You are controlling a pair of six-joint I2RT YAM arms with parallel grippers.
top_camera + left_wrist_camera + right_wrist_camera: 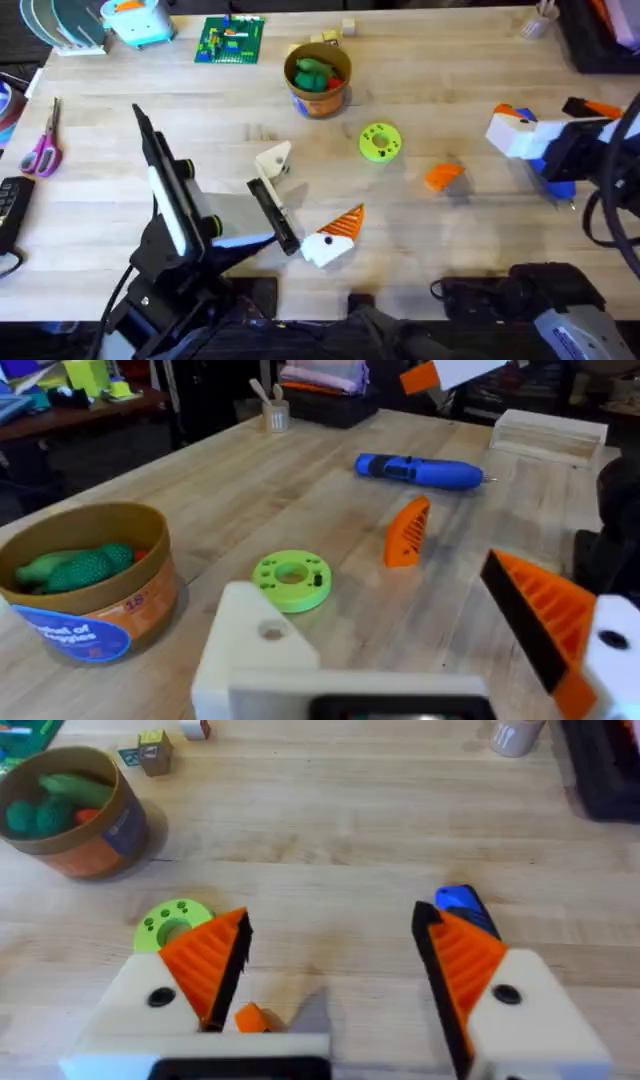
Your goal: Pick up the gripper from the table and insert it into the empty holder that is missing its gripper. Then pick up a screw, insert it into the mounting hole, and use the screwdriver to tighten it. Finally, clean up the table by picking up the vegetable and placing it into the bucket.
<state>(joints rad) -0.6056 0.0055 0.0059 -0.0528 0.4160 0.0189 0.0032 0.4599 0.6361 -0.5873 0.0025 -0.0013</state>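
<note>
Orange gripper on bare table, apart from both tools, between green disc and right tool, which gapes wide, empty, gripper partly hidden at its near edge. Screwdriver half covered in overhead. Left tool: one finger missing, open, empty. Bucket beyond
</note>
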